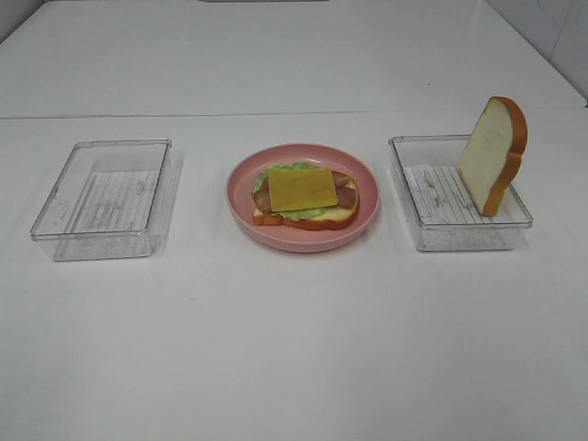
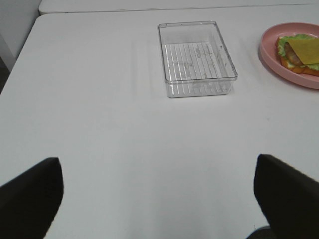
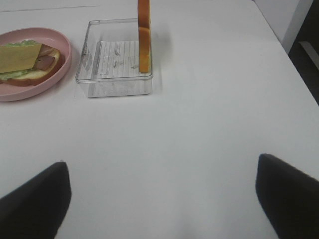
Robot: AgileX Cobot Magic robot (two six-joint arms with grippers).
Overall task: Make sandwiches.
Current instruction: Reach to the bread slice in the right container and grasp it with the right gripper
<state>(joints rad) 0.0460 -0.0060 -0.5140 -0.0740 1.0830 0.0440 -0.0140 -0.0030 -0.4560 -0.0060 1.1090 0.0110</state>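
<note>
On the white table [image 1: 294, 349], three things in a row. In the middle, a pink plate [image 1: 241, 197] with the open sandwich [image 1: 304, 196] on it: bottom bread, green lettuce [image 1: 292, 169] ruffling out at the edges, brown bacon [image 1: 346, 192] showing at the side, and a yellow cheese square [image 1: 302, 187] lying flat on top. No top slice on the stack yet.

To the right of the plate, a clear tray [image 1: 432, 230] – holding the second bread slice [image 1: 492, 154], standing upright on its crust edge against the tray's far right wall. To the left of the plate, another clear tray [image 1: 101, 188], ribbed floor bare.

Left gripper [image 2: 159, 199] – fingers wide apart, holding nothing, above bare table near the left tray. Right gripper [image 3: 162, 199] likewise spread wide and holding nothing, above bare table near the right tray. Neither touching the sandwich or the slice.
</note>
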